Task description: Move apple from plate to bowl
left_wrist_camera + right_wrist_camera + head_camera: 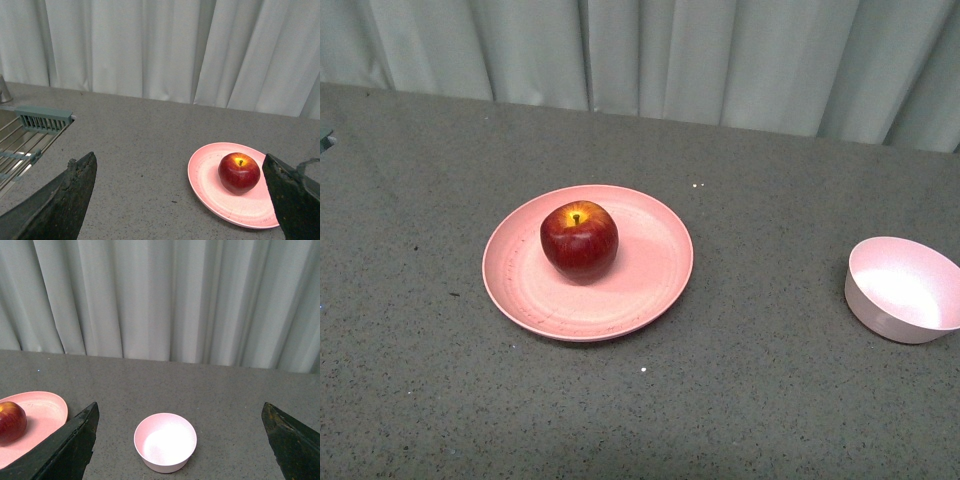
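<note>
The grey surface [770,400] holds everything. Neither arm shows in the front view, so both are far back from the things.

The left claw [179,159] is spread wide and holds nothing. The right claw [180,407] is spread wide and holds nothing too.

The plate [650,290] lies flat near the middle. The bowl [870,315] stands well apart from it, on the right, with nothing in it.

The apple [579,240] sits on the plate, a little left of its middle, with its stem [576,217] pointing up. Nothing touches it yet.

I think the step now is to reach for the apple. The left wrist view shows it off to one side, near one finger, so that claw should line up first until the apple is right between the fingers. The apple is round and shiny, so it may slip. Best to come down from above, close softly around its fattest part, lift it over the rim, and set it down low in the bowl, so the bowl does not tip.
</note>
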Robot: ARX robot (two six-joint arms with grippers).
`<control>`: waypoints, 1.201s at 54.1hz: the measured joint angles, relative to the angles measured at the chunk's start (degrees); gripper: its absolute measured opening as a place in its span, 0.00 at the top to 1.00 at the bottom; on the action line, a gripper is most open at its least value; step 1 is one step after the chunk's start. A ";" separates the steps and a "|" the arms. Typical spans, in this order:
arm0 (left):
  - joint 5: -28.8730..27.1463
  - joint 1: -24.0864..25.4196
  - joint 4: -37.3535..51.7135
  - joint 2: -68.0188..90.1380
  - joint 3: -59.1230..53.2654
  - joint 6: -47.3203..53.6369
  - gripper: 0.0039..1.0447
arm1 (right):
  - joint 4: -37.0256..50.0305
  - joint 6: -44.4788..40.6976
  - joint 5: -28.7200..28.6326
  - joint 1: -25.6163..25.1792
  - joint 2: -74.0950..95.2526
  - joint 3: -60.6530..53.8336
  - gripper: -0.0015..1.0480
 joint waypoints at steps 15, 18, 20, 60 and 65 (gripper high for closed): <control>0.00 0.00 0.00 0.00 0.00 0.00 0.06 | 0.00 0.00 0.00 0.00 0.00 0.00 0.09; 0.00 0.00 0.00 0.00 0.00 0.00 0.06 | 0.00 0.00 0.00 0.00 0.00 0.00 0.09; 0.00 0.00 0.00 0.00 0.00 0.00 0.06 | 0.00 0.00 0.00 0.00 0.00 0.00 0.09; 0.00 0.00 0.00 0.00 0.00 0.00 0.06 | 0.00 0.00 0.00 0.00 0.00 0.00 0.09; 0.00 0.00 0.00 0.00 0.00 0.00 0.06 | 0.00 0.00 0.00 0.00 0.00 0.00 0.09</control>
